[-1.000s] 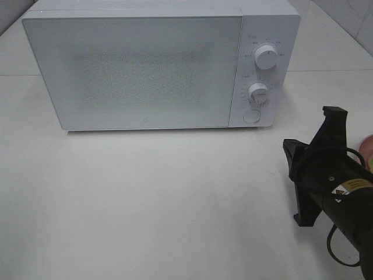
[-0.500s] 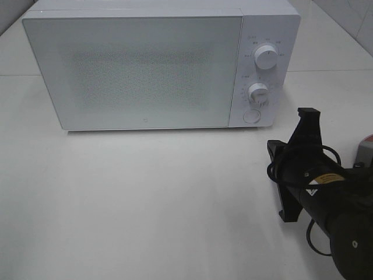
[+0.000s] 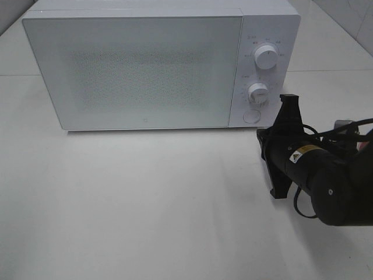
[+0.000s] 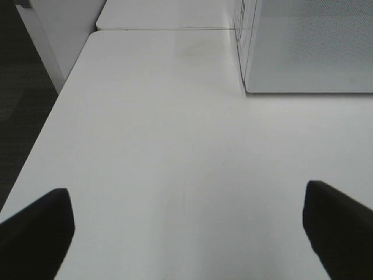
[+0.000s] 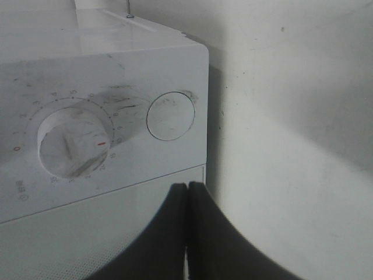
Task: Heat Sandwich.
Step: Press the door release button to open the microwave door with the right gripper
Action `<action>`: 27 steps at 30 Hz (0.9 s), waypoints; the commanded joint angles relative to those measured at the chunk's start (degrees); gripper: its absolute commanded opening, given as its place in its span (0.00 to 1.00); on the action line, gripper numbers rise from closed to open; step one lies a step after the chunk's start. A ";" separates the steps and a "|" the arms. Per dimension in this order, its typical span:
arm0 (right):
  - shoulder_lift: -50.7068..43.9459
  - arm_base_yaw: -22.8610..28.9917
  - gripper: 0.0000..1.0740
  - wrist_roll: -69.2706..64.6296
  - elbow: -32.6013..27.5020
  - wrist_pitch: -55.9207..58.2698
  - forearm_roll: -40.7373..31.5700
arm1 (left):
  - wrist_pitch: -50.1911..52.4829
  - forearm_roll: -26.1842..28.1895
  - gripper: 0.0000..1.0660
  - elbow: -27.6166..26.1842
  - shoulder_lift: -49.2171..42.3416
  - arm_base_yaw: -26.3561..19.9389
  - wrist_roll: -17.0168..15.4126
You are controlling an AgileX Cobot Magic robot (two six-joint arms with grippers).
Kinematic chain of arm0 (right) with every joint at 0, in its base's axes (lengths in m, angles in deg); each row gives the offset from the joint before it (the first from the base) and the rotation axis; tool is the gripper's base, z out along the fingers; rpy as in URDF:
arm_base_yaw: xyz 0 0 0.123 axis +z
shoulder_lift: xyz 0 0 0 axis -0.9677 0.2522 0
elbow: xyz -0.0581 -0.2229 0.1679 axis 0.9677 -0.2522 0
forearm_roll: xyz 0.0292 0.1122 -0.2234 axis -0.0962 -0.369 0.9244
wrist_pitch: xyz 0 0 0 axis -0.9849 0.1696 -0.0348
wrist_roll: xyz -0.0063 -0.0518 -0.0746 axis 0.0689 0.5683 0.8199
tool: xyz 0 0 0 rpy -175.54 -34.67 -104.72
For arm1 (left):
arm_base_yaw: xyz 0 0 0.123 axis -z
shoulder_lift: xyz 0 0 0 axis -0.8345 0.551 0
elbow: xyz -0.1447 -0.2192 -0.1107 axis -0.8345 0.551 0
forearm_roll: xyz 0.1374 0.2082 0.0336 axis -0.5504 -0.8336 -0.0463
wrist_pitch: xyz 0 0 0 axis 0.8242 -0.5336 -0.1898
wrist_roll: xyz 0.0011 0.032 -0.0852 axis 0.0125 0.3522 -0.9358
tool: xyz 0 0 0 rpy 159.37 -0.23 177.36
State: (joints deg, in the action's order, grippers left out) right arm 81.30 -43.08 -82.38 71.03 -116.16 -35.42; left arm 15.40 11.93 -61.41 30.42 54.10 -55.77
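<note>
Currently, your right end effector (image 5: 187, 198) is closed near the round button (image 5: 170, 116) on the microwave (image 3: 140, 70); your left end effector (image 4: 186, 230) stands open, fingers (image 4: 35, 233) cropped, over the surface (image 4: 175, 146). You cannot see the sandwich.

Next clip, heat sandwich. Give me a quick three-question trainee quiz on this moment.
1. True or false: the microwave door is open.
2. Which is shut? A) left gripper B) right gripper C) both
3. Fill in: next to the lower dial sits a round ____.
Key: 1 false; 2 B; 3 button.
</note>
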 commanded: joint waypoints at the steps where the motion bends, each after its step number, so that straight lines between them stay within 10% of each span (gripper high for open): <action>1: 0.63 -2.92 0.01 2.86 3.61 3.55 3.44 | 0.34 0.00 0.93 0.06 -1.66 0.00 -0.23; 27: 6.07 -10.49 0.00 8.19 17.99 17.65 6.76 | 0.34 0.00 0.93 0.06 -1.66 0.00 -0.23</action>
State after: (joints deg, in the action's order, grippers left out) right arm 87.03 -53.11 -74.82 88.11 -98.51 -28.55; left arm 15.40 11.93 -61.41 30.42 54.10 -55.77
